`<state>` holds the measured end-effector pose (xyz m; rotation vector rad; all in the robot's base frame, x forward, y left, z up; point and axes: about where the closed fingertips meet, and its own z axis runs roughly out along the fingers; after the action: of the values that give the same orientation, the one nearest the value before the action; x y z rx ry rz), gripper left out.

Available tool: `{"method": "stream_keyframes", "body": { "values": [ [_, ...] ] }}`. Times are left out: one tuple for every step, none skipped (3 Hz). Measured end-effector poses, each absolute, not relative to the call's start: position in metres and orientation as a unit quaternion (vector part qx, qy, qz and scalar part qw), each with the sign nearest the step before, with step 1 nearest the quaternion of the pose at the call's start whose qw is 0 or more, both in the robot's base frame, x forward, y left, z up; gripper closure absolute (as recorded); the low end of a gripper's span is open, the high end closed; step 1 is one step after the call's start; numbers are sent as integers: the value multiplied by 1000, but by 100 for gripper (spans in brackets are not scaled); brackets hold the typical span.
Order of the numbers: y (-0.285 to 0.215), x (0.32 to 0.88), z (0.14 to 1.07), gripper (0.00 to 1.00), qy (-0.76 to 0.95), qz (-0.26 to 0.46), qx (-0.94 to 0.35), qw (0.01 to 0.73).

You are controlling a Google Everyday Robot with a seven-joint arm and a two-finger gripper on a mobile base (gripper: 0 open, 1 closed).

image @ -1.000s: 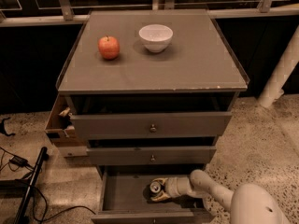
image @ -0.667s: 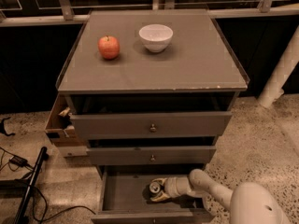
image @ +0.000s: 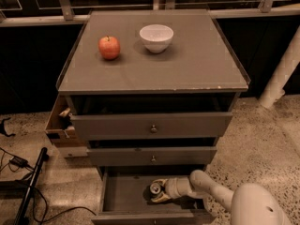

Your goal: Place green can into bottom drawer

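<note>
Tool: the tool [image: 158, 192] sits low in the frame, just right of centre, inside the pulled-out bottom drawer [image: 123, 197]. Its fingers are opening about the green can [image: 155, 188], one above it and one below.
Arm: the pale arm [image: 208, 187] enters from the lower right corner and crosses the drawer's right side. It lies nearly level, which keeps it under the drawer above.
Green can: at the tool's tip over the grey drawer floor, near the middle of the drawer. The silver top faces up and to the left. Whether its base touches the floor cannot be told.
Bottom drawer: open toward the lower edge of the frame, with bare floor to the left of the can. That leaves room to set the can down.
Upper drawers: the middle drawer [image: 152, 156] and top drawer [image: 151, 124] are drawn out less than the bottom one. The can sits forward of their fronts, probably so the arm can lift away freely.
Table: the table [image: 192, 64] carries a red apple [image: 109, 47] and a white bowl [image: 156, 37] in the upper part of the frame. Both are well apart from the tool.
Stage, as judged: the can is inside the drawer and only the rest of the release and the withdrawal remain.
Risk, as judged: a can let go while tilted may roll.
</note>
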<state>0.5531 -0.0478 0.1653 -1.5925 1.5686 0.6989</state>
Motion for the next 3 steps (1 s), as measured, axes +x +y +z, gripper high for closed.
{"method": "stream_keyframes", "body": {
  "values": [
    [-48, 553, 165, 27, 617, 275, -626, 389],
    [-48, 553, 165, 4, 617, 275, -626, 389],
    [-48, 553, 165, 0, 617, 275, -626, 389]
  ]
}}
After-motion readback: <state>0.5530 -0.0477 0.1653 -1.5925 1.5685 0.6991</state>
